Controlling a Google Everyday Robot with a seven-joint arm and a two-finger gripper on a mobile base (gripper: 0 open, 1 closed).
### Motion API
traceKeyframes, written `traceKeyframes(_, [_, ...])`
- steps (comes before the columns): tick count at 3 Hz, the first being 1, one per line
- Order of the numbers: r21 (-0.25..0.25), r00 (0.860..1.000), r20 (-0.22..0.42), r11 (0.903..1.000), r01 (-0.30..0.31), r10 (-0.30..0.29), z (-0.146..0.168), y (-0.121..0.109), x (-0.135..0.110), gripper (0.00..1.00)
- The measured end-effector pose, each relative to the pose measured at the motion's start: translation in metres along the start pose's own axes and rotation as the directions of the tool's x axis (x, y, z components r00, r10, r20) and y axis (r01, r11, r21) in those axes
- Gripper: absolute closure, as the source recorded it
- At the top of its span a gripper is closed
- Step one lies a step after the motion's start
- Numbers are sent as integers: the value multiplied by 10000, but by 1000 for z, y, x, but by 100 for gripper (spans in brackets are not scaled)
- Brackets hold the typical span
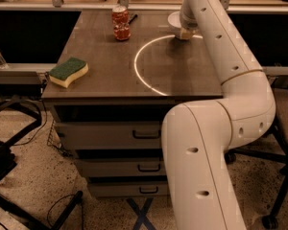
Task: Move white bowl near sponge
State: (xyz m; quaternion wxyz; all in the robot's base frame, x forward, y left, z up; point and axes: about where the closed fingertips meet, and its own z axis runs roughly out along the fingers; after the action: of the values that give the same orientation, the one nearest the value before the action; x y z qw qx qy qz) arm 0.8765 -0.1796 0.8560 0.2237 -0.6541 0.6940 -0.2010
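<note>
The white bowl (174, 19) is at the far right of the dark tabletop, partly hidden behind my arm. My gripper (185, 32) is at the bowl's near rim, shut on it and the bowl still rests on the table. The sponge (68, 72), yellow with a green top, lies at the table's near left corner, far from the bowl.
A red can (120, 23) stands at the far middle of the table (110, 56), with a small black object (132, 18) behind it. A bright ring of light (151, 56) marks the tabletop. Drawers are below, and chair legs and cables are on the floor to the left.
</note>
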Motion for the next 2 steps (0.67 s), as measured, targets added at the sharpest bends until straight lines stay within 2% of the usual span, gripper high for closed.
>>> traceKeyframes(1, [-32, 9998, -106, 9998, 182, -182, -8, -1, -1, 100])
traceKeyframes(2, [-284, 9987, -313, 9988, 403, -411, -44, 2, 8, 100])
